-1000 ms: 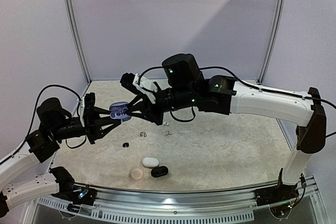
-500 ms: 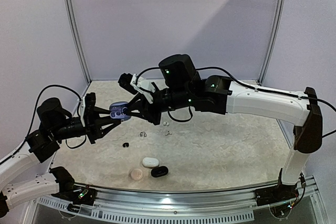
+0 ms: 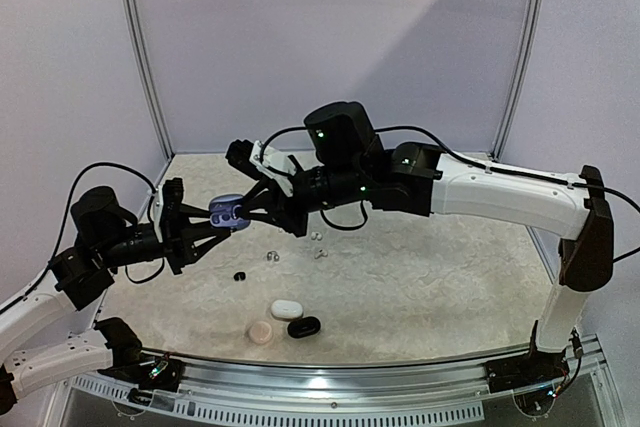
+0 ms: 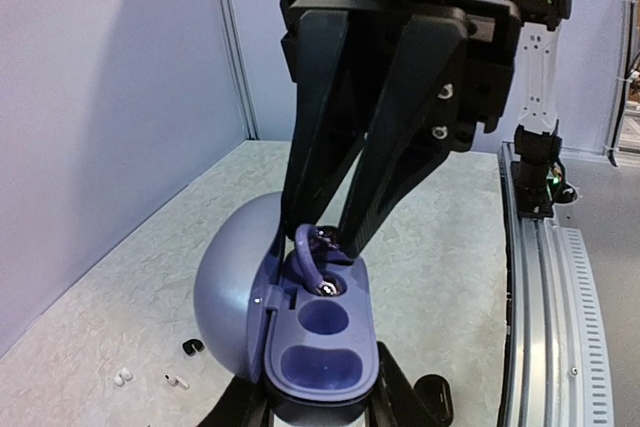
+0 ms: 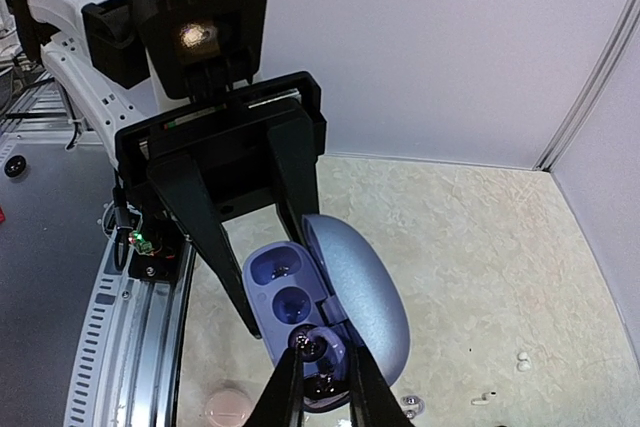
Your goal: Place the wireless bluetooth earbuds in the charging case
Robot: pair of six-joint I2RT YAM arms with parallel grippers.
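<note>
Since a second ago our right fingers [image 4: 400, 127] have narrowed onto the purple earbud [image 4: 312, 252], which we hold at a socket of the open charging case [image 4: 322, 352]. Our left fingers [image 5: 195, 222] clamp that case above the counter [image 3: 420, 287].

Top cam high, rear; wrist cams close, opposed, same case [image 4: 320, 347]
</note>
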